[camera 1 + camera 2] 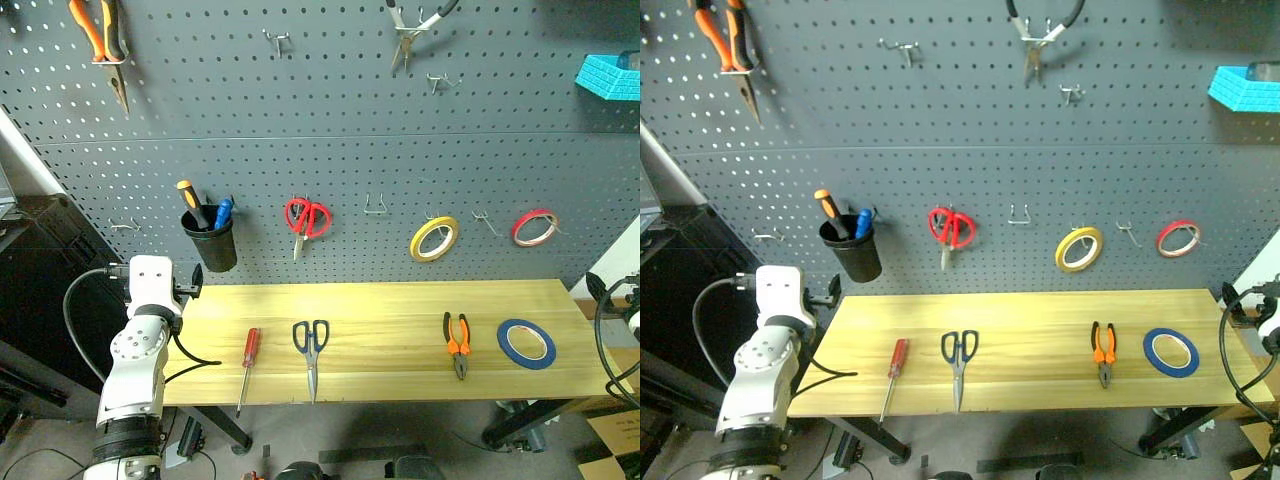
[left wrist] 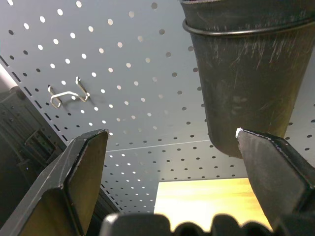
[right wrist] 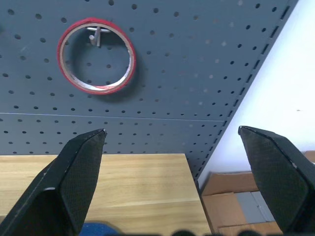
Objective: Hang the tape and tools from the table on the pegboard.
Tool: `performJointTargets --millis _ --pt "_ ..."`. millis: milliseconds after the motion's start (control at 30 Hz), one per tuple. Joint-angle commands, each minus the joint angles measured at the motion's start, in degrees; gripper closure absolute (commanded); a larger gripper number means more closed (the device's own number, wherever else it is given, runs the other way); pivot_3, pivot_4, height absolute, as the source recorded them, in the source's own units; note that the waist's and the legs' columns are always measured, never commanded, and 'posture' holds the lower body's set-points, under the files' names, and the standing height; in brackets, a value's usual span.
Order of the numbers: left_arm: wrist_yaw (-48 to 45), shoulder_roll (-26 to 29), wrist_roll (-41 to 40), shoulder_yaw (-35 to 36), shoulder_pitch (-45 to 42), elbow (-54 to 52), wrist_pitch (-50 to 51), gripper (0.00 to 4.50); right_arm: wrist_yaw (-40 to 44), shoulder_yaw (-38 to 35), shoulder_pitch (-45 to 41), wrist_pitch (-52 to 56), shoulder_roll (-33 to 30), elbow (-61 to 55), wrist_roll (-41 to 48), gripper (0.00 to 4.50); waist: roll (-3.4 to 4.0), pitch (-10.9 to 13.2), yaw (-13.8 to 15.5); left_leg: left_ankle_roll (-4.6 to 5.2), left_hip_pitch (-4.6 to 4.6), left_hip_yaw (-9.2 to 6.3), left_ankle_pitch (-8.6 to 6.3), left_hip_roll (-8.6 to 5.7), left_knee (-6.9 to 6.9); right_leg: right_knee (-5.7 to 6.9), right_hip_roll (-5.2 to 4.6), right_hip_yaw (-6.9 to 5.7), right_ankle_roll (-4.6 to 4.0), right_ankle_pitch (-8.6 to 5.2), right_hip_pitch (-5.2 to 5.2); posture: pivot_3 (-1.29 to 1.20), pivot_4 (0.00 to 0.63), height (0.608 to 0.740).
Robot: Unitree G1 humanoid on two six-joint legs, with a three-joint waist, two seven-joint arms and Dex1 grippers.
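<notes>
Screwdriver (image 1: pixel 247 368), scissors (image 1: pixel 311 352), pliers (image 1: pixel 457 343) and blue tape (image 1: pixel 526 343) lie on the desk (image 1: pixel 390 310); left pincer (image 2: pixel 170 142) and right pincer (image 3: pixel 172 137) both released.

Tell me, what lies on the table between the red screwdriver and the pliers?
Only the blue-handled scissors lie between the screwdriver and the pliers on the table, seen in the left eye view.
</notes>
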Motion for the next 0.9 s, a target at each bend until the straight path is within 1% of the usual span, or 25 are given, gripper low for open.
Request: performJointTargets --millis 33,233,400,600,700,767,833,900 --pt "1.3 0.3 0.8 0.8 -0.1 -1.5 -0.9 0.04 0.1 0.0 -1.4 -1.2 -0.5 -1.1 0.0 0.00 0.00 0.0 0.0 0.00 0.00 0.00 0.00 0.00 0.00 0.00 0.00 0.00 0.00 0.00 0.00 -0.13 0.000 0.740" --pt "2.6 -0.1 1.2 0.5 0.6 -2.0 -0.2 0.04 0.7 0.4 -1.0 -1.1 -0.6 -1.9 0.2 0.00 0.01 0.0 0.0 0.01 0.00 0.01 0.00 0.00 0.00 0.00 0.00 0.01 0.00 0.00 -0.02 -0.12 0.000 0.740" --pt "-0.9 -1.2 -0.8 -1.1 2.4 -5.7 1.8 0.04 2.5 2.2 1.4 2.2 0.4 -7.4 0.6 0.00 0.01 0.0 0.0 0.03 0.00 0.04 -0.02 0.00 0.00 0.00 0.00 0.03 0.00 0.00 -0.01 -0.15 0.000 0.740" --pt "-10.2 -3.4 -5.8 -9.1 3.5 -15.9 13.3 0.04 6.4 7.8 9.4 16.5 2.2 -26.2 2.7 0.00 0.05 0.0 -0.1 0.08 -0.08 0.06 -0.06 0.03 0.06 0.01 0.00 0.03 0.01 0.00 -0.01 -0.21 0.002 0.740" --pt "-13.2 -3.8 -5.3 -14.9 1.2 -19.6 18.1 0.04 3.7 9.6 9.6 24.0 2.4 -30.7 1.7 0.00 0.06 0.3 -0.3 0.18 -0.09 0.12 -0.13 0.02 0.10 0.00 -0.01 0.09 0.08 0.04 -0.04 -0.25 0.046 0.740" --pt "-15.5 -3.3 -5.3 -17.5 -0.1 -21.2 19.4 0.04 2.6 10.2 9.5 28.2 2.6 -33.0 1.8 0.00 0.05 0.5 -0.5 0.37 -0.10 0.14 -0.24 0.02 0.12 -0.03 -0.01 0.10 0.12 0.07 -0.04 -0.26 0.076 0.740" --pt "-19.5 -3.1 -6.0 -21.2 -2.3 -22.8 20.2 0.04 2.2 11.2 8.6 32.2 2.9 -33.5 1.9 0.00 0.00 1.8 -0.9 0.37 0.02 0.14 -0.25 0.05 0.11 -0.05 0.00 0.09 0.11 0.06 -0.06 -0.28 0.108 0.740" --pt "-22.8 -3.0 -7.4 -23.2 -3.9 -23.9 21.1 0.04 1.5 12.4 7.7 35.4 3.0 -33.3 1.2 0.00 0.04 2.6 -1.5 0.39 -0.18 0.19 -0.24 0.06 0.11 -0.06 0.00 0.10 0.11 0.07 0.00 -0.30 0.137 0.740"
